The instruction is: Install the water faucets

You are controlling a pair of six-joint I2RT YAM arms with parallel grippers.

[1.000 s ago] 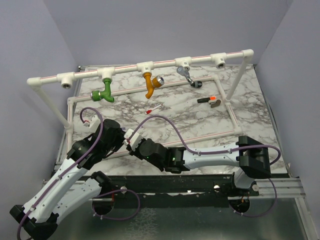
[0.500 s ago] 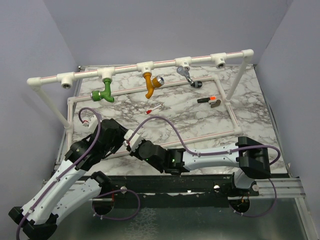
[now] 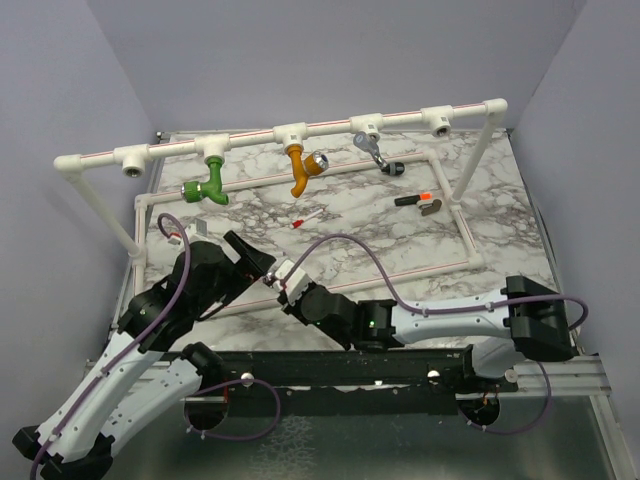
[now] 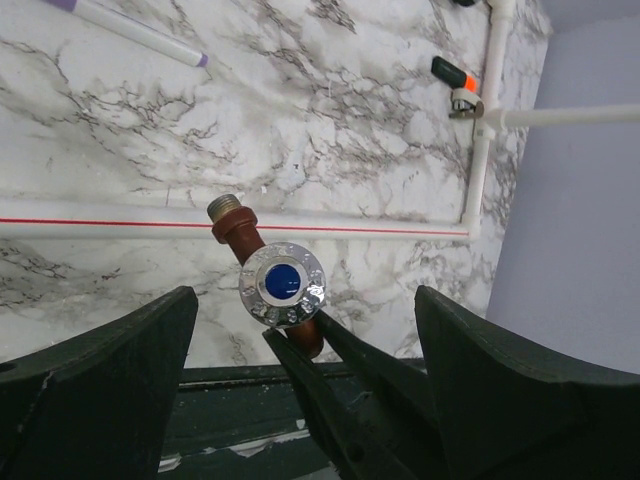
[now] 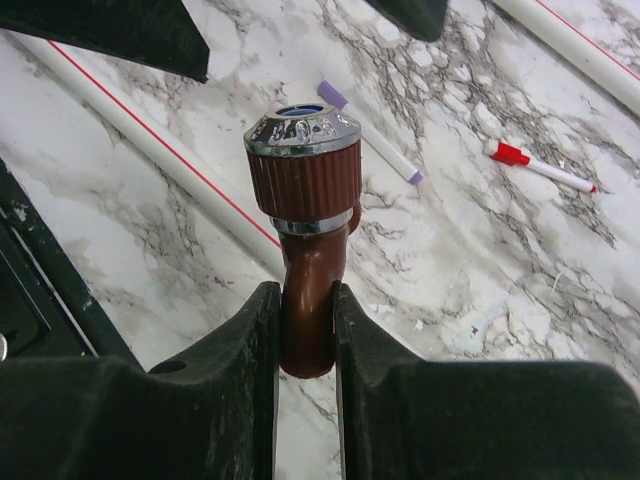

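Item: dark brown faucet (image 5: 303, 180), one of four; small, rigid, curved spout, ribbed brown collar under a chrome knob with a blue centre, and a brass-coloured threaded stub (image 4: 228, 207) at the far end. Location: held off the bench (image 3: 380, 235) near its front edge, above the low white pipe with the red line, between the two arms. Holder: right end effector (image 5: 305, 330), clenched on the lower spout, pads flat against both sides, with the knob and thread left free. Left end effector (image 4: 303, 300): released, jaws spread wide to either side of the faucet and not touching it. Handling, as judged: light and stiff, unlikely to deform under a firm pinch; the chrome cap looks smooth and likely to slip, and the ribbed collar may turn on its own. The body between collar and thread, or the spout as now, is therefore the better hold, with the thread kept bare for the socket. Companion items: green faucet (image 3: 212, 185), mustard-orange faucet (image 3: 300, 170) and silver-grey faucet (image 3: 372, 148), each already hanging from a tee of the raised white pipe (image 3: 250, 137). Free sockets: left end tee (image 3: 132, 160) and right end tee (image 3: 438, 122). Loose on the bench: red-capped marker (image 5: 535, 165), purple-tipped marker (image 5: 375, 145), black-and-orange piece (image 3: 412, 199). Remaining, as judged: one faucet to seat and screw in.
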